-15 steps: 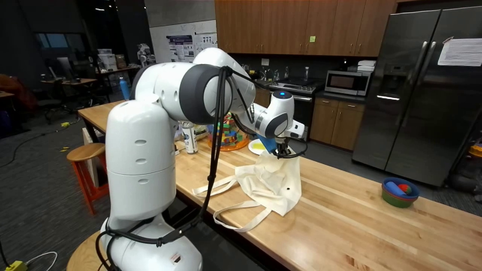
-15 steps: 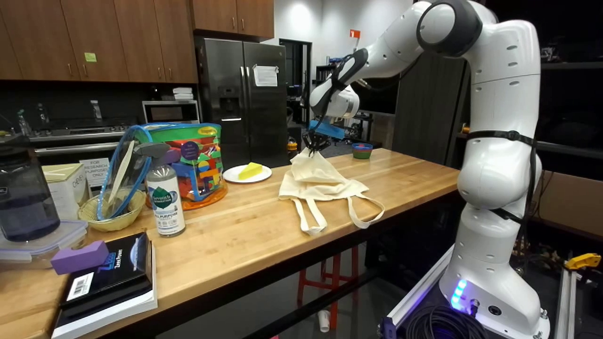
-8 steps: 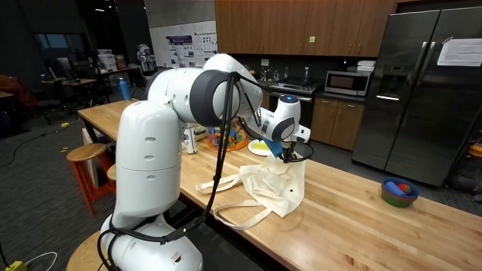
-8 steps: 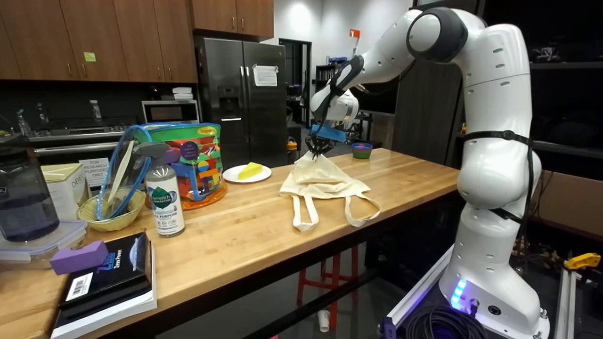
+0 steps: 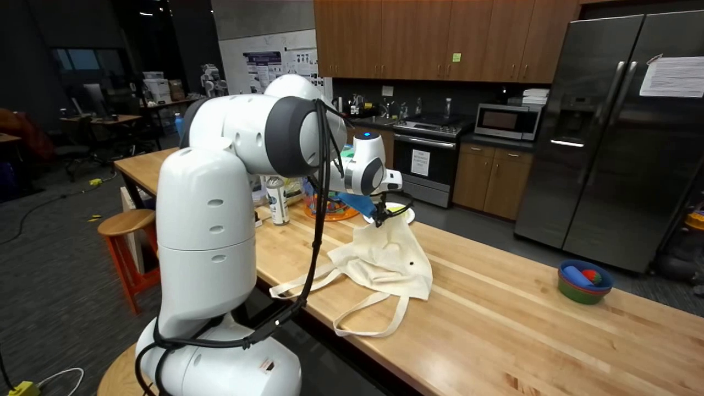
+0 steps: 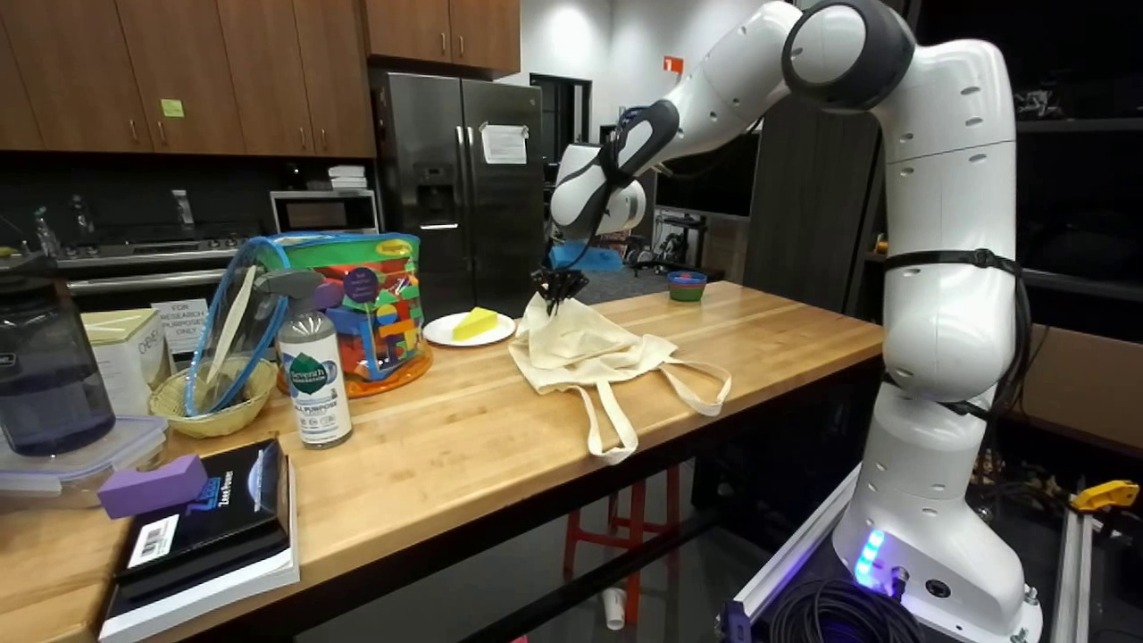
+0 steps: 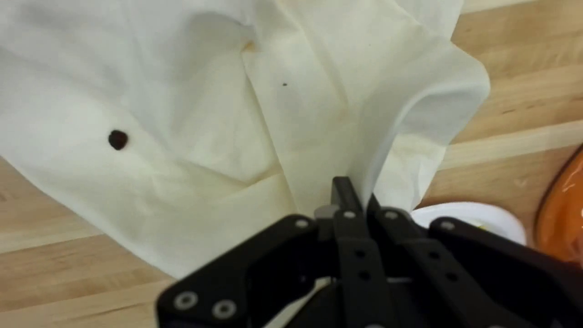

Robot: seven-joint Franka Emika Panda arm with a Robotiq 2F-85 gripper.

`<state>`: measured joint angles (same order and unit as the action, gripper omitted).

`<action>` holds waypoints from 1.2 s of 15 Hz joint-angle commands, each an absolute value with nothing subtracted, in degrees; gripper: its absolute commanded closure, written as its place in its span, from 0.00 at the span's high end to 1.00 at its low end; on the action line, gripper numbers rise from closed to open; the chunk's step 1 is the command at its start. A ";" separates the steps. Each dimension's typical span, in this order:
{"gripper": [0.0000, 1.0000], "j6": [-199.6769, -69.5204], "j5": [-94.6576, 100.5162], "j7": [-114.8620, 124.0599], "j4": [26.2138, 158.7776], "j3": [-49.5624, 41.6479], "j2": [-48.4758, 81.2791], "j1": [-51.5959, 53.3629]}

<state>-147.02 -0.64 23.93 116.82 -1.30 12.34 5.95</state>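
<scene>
Hand (image 7: 362,199) on bag (image 6: 585,344), straps (image 5: 400,313) toward robot (image 6: 951,214)

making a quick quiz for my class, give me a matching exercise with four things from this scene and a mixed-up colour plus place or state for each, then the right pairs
Column one:
1. gripper
2. wedge
3. tote
4. block

Column two:
A. cream, one part raised
B. purple, on the book
C. black, jaws shut on the tote
D. yellow, on the plate

Pairs: 1-C, 2-D, 3-A, 4-B
</scene>
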 commanded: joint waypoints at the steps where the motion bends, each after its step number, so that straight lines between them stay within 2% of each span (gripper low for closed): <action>1: 0.01 -146.32 2.71 20.99 120.52 0.80 8.29 7.95; 10: 0.01 -138.43 3.32 8.95 125.61 7.36 2.90 9.65; 18: 0.01 -135.61 7.73 12.56 126.02 5.11 3.75 7.26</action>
<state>-136.90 6.33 10.86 125.37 6.44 4.31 8.62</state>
